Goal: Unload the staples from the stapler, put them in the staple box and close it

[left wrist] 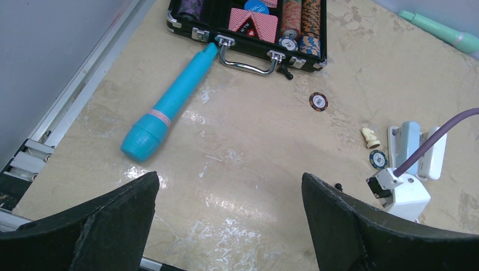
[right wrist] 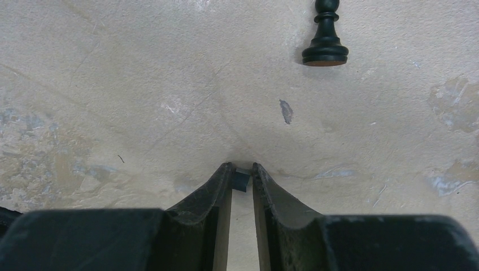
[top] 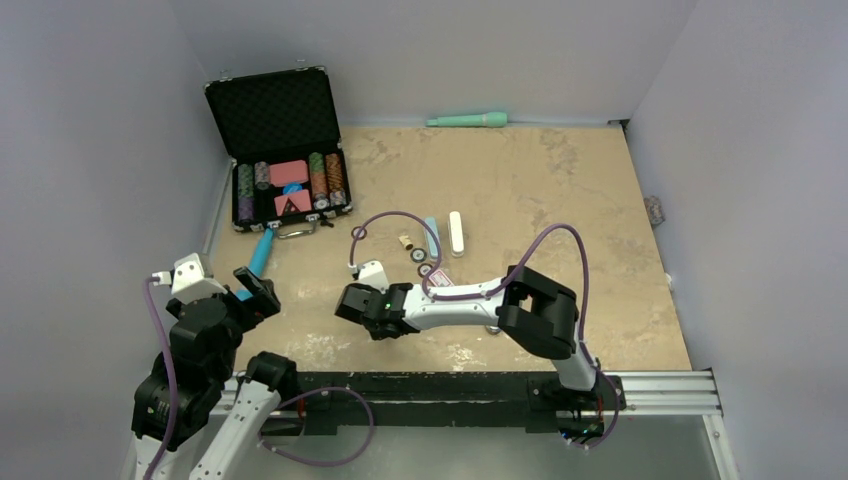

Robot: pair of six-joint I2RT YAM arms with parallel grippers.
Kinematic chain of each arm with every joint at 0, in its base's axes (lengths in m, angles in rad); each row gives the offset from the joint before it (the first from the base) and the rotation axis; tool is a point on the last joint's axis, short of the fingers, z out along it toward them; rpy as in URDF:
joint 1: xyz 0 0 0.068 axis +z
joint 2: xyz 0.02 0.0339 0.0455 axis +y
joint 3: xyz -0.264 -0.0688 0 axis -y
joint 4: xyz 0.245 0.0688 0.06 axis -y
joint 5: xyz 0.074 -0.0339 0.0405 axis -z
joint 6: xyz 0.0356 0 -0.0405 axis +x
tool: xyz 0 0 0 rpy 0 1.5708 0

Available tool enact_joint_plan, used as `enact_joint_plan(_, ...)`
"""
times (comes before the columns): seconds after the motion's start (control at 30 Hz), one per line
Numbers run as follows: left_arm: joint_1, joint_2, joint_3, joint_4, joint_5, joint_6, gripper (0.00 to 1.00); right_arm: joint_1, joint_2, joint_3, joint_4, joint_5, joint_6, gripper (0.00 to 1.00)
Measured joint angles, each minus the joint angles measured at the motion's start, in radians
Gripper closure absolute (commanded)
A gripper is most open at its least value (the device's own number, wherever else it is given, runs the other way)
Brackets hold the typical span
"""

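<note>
Top external: stapler (top: 433, 240) axis near-far; right fingers (right wrist: 221, 195) pinch grey bit (right wrist: 241, 181); left fingers (left wrist: 113, 226) wide.

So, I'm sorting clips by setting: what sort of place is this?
Probably a robot test cell in a lab: a tabletop boxed in by plain grey walls, two arms mounted on a metal rail at its near edge, and loose props such as a poker-chip case.

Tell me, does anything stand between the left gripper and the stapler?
Yes. From the open left gripper, the right arm's white camera box and its purple cable stand just in front of the stapler. A poker chip and a pale chess piece lie beside it.
</note>
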Motion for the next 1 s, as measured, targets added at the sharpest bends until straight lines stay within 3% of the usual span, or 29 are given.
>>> enact_joint_plan(1.0,0.0,0.0,0.0,0.0,0.0,0.0,0.0,0.0,-0.005,0.019,-0.026,0.024,-0.001,0.84)
